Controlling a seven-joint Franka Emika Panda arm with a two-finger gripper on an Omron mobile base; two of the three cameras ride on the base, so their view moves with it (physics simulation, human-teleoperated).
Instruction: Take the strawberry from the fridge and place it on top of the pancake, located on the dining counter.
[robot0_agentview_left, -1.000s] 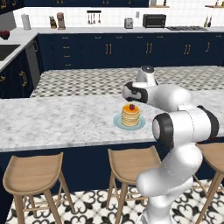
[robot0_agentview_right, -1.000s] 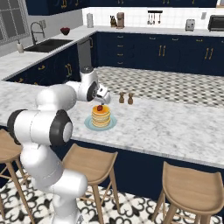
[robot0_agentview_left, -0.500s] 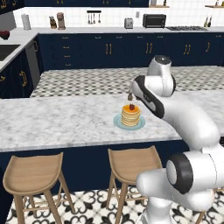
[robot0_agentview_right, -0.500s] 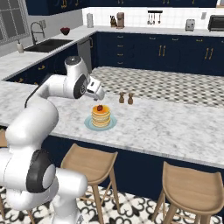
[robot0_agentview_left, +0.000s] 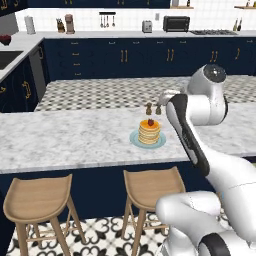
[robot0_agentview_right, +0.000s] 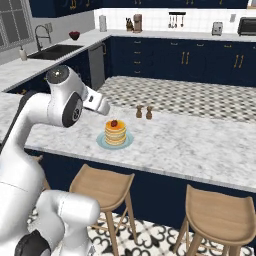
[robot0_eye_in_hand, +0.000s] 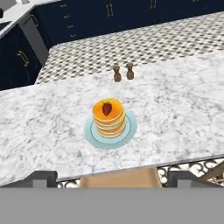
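- Small red strawberry (robot0_eye_in_hand: 106, 108): one. It sits on top of the round golden-tan pancake stack (robot0_eye_in_hand: 109, 121), which rests on a pale blue plate (robot0_eye_in_hand: 127, 134) on the long white-grey marble tabletop (robot0_eye_in_hand: 183, 105).
- Handling, judged: the berry looks light, soft and easily bruised, with a rounded shape that could roll. If taken again, hold it across its widest part with gentle pressure; a hard squeeze would crush it.
- Pancake stack, judged: soft and floppy, layers apt to slide. Do not grasp it; move the plate by its rim instead.
- End effector (robot0_eye_in_hand: 112, 179): fingers stand wide apart, nothing between them. It hangs above and well clear of the plate, on the stool side of the tabletop.
- Counts: one plate, one stack, one strawberry, two small brown shakers (robot0_eye_in_hand: 123, 72) beyond the plate, two wooden stools (robot0_agentview_left: 37, 197) at the near edge in the left base view.
- Placement appears complete as things lie.
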